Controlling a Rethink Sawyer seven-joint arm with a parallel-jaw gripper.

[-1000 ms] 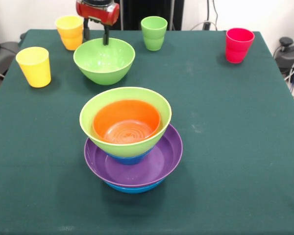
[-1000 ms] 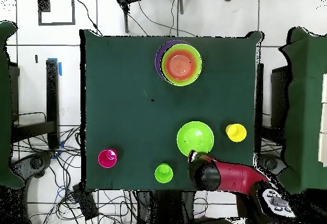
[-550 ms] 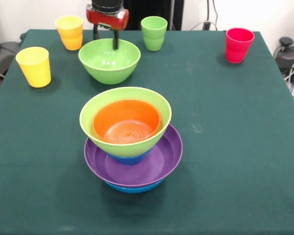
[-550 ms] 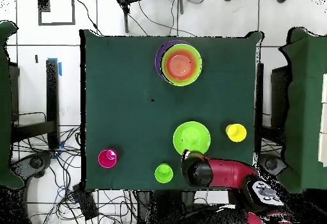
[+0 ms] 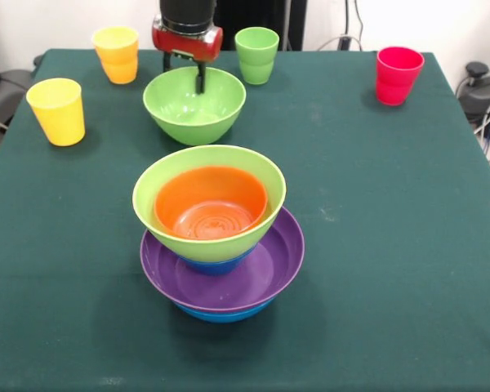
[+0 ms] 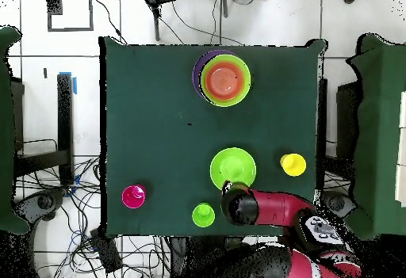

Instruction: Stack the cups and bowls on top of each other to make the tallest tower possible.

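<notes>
My gripper (image 5: 184, 70) is open over the far rim of a loose light green bowl (image 5: 194, 108), one finger inside it and one behind. The overhead view shows the same bowl (image 6: 233, 167) just above the gripper (image 6: 231, 189). The tower (image 5: 216, 237) stands nearer the camera: a light green bowl (image 5: 165, 214) holding a small orange bowl (image 5: 211, 204), over a small blue, a wide purple (image 5: 261, 273) and a large blue bowl. Loose cups stand along the far side: yellow (image 5: 57, 111), orange-yellow (image 5: 117, 54), light green (image 5: 256, 55) and red (image 5: 398, 75).
A dark green cloth covers the table (image 5: 376, 212). In the overhead view the tower (image 6: 225, 79) sits near the top edge, with the yellow cup (image 6: 293, 164), green cup (image 6: 204, 214) and red cup (image 6: 133, 196) spread around the arm (image 6: 277, 211).
The gripper has moved the loose light green bowl to the right in the front view, toward the table's middle line. The tower and the cups have not moved.
</notes>
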